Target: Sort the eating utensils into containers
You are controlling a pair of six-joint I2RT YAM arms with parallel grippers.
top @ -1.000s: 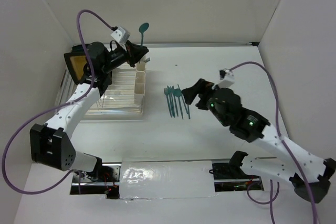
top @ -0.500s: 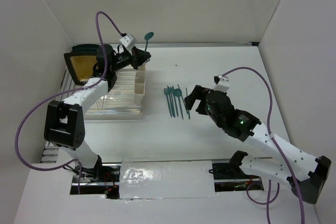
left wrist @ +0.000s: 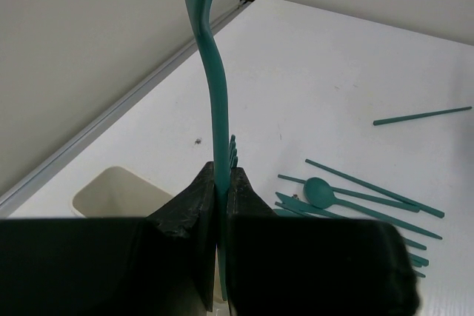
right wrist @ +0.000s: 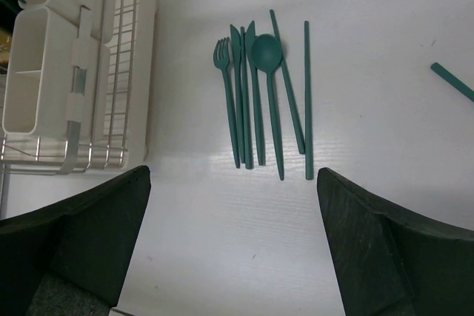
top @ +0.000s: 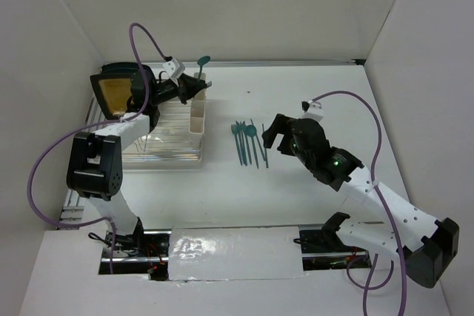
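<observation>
My left gripper (top: 194, 83) is shut on the thin handle of a dark teal spoon (top: 203, 61) and holds it upright over the far cream-white cup (top: 198, 101) of the dish rack. In the left wrist view the handle (left wrist: 215, 94) runs up from between my closed fingers (left wrist: 194, 205), with the cup's opening (left wrist: 118, 194) below left and teal tines just behind it. Several teal utensils (top: 248, 142) lie side by side on the table. My right gripper (top: 271, 133) hangs open above them. In its wrist view a fork (right wrist: 227, 94), a spoon (right wrist: 266, 53) and straight sticks (right wrist: 307, 101) lie ahead of the open gripper (right wrist: 232, 177).
The wire dish rack (top: 167, 135) stands at the left, with a black-rimmed yellow plate (top: 111, 92) at its far left end. Both cups show in the right wrist view (right wrist: 33, 72). One lone teal stick (right wrist: 452, 83) lies apart to the right. Walls enclose the table.
My left gripper has brought the spoon down closer to the far cup. My right gripper has stayed over the utensil pile with only a small shift.
</observation>
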